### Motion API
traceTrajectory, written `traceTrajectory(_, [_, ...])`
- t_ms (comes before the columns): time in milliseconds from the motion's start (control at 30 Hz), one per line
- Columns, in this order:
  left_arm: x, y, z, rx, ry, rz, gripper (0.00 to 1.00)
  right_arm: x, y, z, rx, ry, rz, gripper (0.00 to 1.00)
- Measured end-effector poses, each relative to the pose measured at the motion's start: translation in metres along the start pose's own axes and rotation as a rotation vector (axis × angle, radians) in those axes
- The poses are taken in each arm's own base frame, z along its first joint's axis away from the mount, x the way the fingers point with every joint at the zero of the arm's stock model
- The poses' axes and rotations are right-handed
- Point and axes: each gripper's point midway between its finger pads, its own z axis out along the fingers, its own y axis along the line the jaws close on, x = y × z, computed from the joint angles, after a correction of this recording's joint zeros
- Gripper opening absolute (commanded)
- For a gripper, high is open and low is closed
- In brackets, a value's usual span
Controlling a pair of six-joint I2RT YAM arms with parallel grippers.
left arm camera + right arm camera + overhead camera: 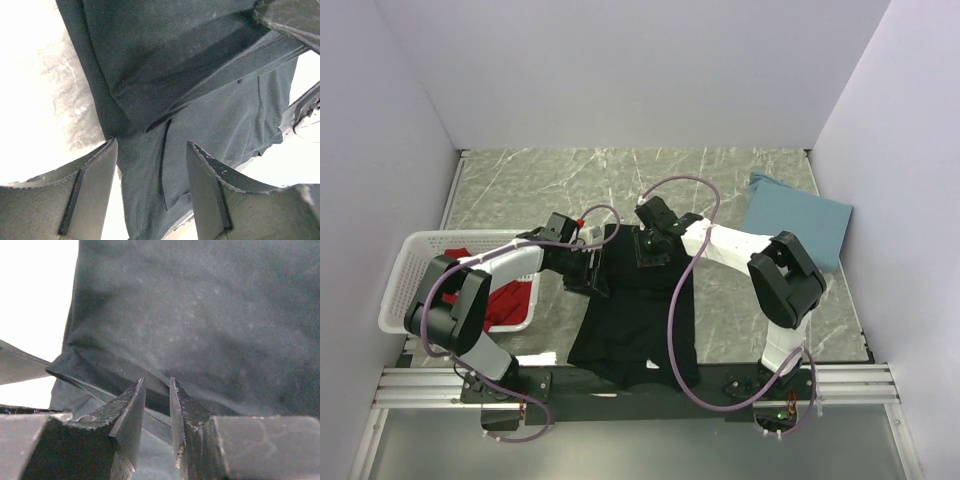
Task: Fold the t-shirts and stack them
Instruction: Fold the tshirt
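A large black t-shirt lies spread on the marble table, its hem near the front edge. My left gripper is at the shirt's left edge. In the left wrist view that gripper stands open, and black cloth with a fold runs under and between its fingers. My right gripper hovers over the shirt's far end. Its jaws are only narrowly apart, tips at a fold of the black cloth, with nothing pinched between them. A red t-shirt lies in the basket. A folded dusty-blue t-shirt rests at the back right.
A white latticed basket stands at the table's left edge beside the left arm. Purple cables loop from both arms over the black shirt. Pale walls close in the table on the left, right and far sides.
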Motion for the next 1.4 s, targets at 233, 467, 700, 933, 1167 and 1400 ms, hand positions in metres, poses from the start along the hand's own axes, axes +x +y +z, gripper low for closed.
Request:
traceTrajectory(233, [-0.003,-0.006,-0.007,0.006,-0.017,0.011,0.62,-0.001,0.001,0.006,-0.007,-0.004,-0.001,0.33])
traceTrajectory(467, [-0.024,-0.018,-0.017,0.023,-0.071,0.042,0.62,0.003,0.002,0.006,-0.019,0.012,0.000,0.33])
traceTrajectory(700, [-0.038,-0.025,-0.021,0.024,-0.105,0.033,0.62,0.023,-0.002,0.004,-0.032,0.064,0.009,0.32])
traceTrajectory(933, [-0.066,-0.031,-0.015,0.035,-0.150,0.010,0.62,0.035,0.000,-0.011,-0.056,0.081,0.013,0.32])
traceTrajectory(1167, [-0.068,-0.021,0.001,0.017,-0.121,-0.032,0.62,0.043,0.005,-0.027,-0.079,0.077,0.009,0.32])
traceTrajectory(1400, [-0.072,-0.023,0.002,0.025,-0.135,-0.045,0.62,0.076,-0.010,-0.021,-0.053,0.156,0.029,0.31])
